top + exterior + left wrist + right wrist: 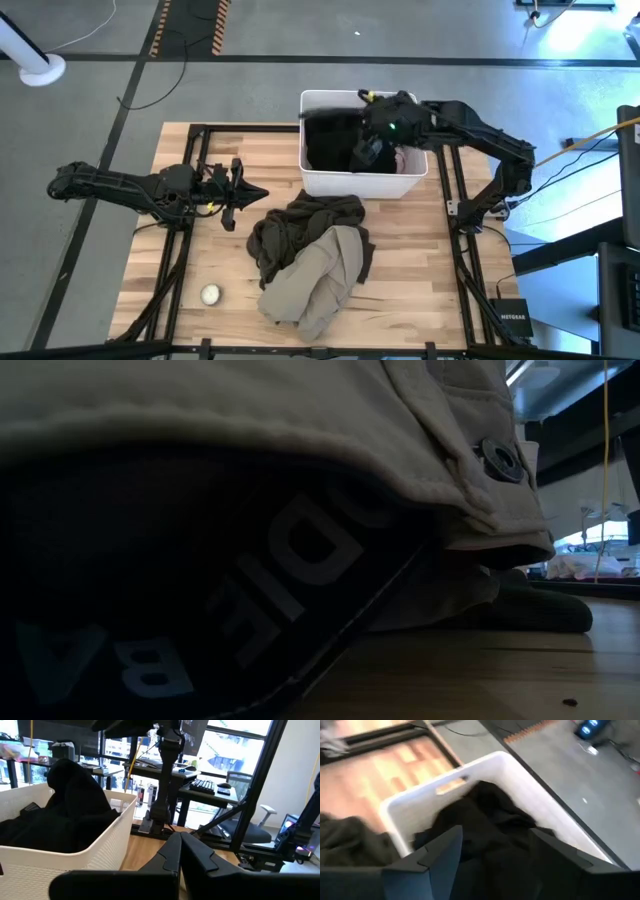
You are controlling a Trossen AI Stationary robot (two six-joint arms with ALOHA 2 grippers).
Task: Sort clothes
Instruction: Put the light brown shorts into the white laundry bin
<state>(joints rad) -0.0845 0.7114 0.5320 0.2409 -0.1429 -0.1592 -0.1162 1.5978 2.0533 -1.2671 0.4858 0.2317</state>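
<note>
A white bin [318, 180] stands at the table's far middle. A black garment [335, 140] fills it, and a pale pink one [409, 161] lies at its right end. My right gripper [495, 855] is open over the black garment [485, 820] inside the bin. A dark olive-brown garment [300, 222] lies heaped on the table in front of the bin, with a khaki-beige garment [322, 278] lying partly on it. My left gripper [256, 193] is shut and empty, left of the heap, above the table. My right gripper has its two fingers [442, 851] apart on either side of a fold of the black garment in the bin. I cannot tell whether they touch it.
A small white ball [210, 294] lies at the near left. The low view is filled by the khaki garment [250, 410] over a dark cloth with pale lettering [270, 570]. Bare wood [200, 250] lies left of the heap. Black frame rails [186, 240] run along both table sides.
</note>
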